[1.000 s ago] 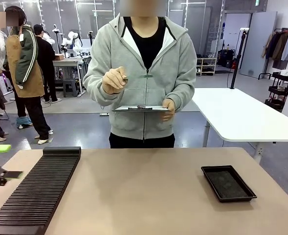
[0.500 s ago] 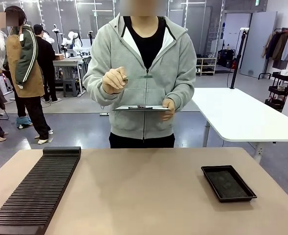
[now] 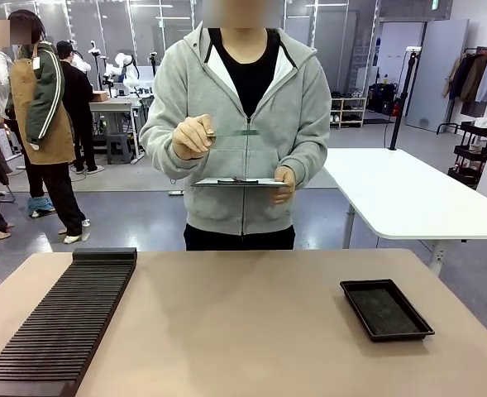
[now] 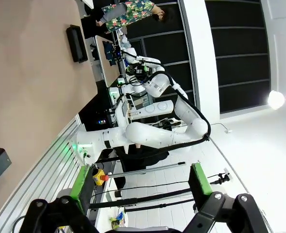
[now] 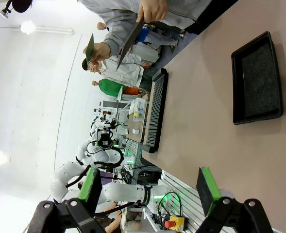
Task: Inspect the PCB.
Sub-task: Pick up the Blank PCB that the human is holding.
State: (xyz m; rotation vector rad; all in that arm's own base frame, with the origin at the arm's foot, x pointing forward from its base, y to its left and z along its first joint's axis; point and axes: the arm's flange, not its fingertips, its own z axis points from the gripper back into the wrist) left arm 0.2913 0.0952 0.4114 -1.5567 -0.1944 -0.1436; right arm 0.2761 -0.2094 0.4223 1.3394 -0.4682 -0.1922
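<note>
Across the table, the person holds the PCB (image 3: 236, 131) edge-on at chest height, pinched in one raised hand (image 3: 193, 136). In the right wrist view the PCB (image 5: 90, 46) shows as a thin dark green board in that same hand. The person's other hand holds a grey clipboard (image 3: 239, 183) flat below it. My left gripper (image 4: 140, 187) is open with nothing between its green pads, pointing away from the table. My right gripper (image 5: 148, 191) is also open with nothing in it, far back from the person.
A shallow black tray (image 3: 386, 308) lies on the right of the tan table (image 3: 243, 331), also seen as the tray (image 5: 257, 80) in the right wrist view. A long black slotted rack (image 3: 61, 322) runs along the left side. A white table (image 3: 400, 194) stands behind on the right.
My left gripper, at the front view's left edge a second ago, has drawn back out of that picture. The person's hands and the PCB have hardly moved.
</note>
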